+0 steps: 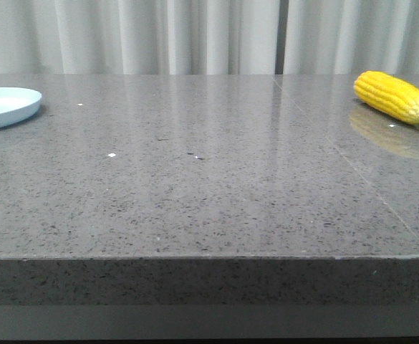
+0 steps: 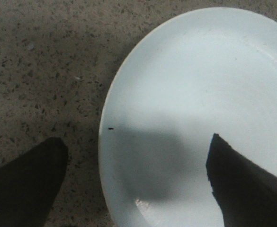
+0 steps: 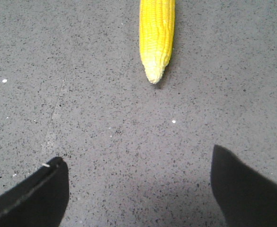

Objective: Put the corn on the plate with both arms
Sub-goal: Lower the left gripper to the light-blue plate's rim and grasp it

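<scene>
1. Start at the left edge of the worktop [image 1: 195,186]: you have the plate [image 1: 5,104] there, pale bluish-white and cut off by the front view's border, lying flat on the grey speckled stone with nothing on it.
2. Over that plate [image 2: 200,94] hangs your left gripper [image 2: 136,161], its two dark fingers spread wide and holding nothing. One finger [image 2: 24,184] is above bare stone just outside the rim, the other [image 2: 247,184] is above the plate's inner surface (a soft shadow falls across the plate between them).
3. The middle of the worktop carries only a few tiny white and dark specks; nothing stands between the plate and the corn, which lie well apart, at opposite ends.
4. At the right edge, towards the far side, you will find the corn [image 1: 395,97], bright yellow, lying on its side with its paler tip pointing to the right edge. Its reflection shows in the polished stone just in front of it.
5. Your right gripper [image 3: 138,170] hovers above bare stone near the corn [image 3: 156,38], pincer wide and empty, not touching the cob. The tapered tip points towards the gap between the fingers [image 3: 31,196].
6. Neither arm shows in the front view; grey-white curtains [image 1: 209,36] hang behind the far edge.
</scene>
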You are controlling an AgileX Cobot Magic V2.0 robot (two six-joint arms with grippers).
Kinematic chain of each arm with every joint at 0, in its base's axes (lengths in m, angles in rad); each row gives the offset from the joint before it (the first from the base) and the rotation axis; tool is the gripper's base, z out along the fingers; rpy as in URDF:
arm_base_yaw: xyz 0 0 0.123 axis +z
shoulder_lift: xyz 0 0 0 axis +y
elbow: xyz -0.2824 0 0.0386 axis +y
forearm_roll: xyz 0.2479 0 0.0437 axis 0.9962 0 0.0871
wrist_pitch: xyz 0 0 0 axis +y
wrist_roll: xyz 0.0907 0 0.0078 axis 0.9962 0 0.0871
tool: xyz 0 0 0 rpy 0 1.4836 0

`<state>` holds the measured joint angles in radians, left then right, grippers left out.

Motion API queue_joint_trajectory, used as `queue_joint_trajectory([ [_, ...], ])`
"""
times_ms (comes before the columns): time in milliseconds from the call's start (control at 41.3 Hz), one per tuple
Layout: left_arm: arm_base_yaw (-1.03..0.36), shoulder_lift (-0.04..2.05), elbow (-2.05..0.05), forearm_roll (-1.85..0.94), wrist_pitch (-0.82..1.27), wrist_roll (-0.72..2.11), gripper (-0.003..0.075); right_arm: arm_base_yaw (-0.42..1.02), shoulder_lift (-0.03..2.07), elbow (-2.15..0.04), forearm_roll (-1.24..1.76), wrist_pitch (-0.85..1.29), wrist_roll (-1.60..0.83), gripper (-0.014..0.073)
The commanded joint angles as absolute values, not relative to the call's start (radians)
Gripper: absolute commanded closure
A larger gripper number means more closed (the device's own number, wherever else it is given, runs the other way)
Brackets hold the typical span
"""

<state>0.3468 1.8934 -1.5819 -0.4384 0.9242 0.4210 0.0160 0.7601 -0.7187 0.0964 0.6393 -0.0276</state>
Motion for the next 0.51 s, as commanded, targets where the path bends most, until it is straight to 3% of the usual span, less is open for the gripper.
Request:
queue_joint_trajectory([
  [0, 0.349, 1.866, -1.631, -0.484, 0.924, 0.423, 0.0137, 0.011, 0.762, -0.749, 0.101, 0.569, -0.039, -0.0039],
  [145, 0.349, 1.877, -1.635, -0.484, 0.944, 0.423, 0.0223, 0.011, 0.762, -0.749, 0.101, 0.569, -0.039, -0.0039],
  [485, 0.349, 1.877, -1.635, -0.476, 0.954, 0.421, 0.0679, 0.011, 0.762, -0.749, 0.101, 0.569, -0.039, -0.0039],
])
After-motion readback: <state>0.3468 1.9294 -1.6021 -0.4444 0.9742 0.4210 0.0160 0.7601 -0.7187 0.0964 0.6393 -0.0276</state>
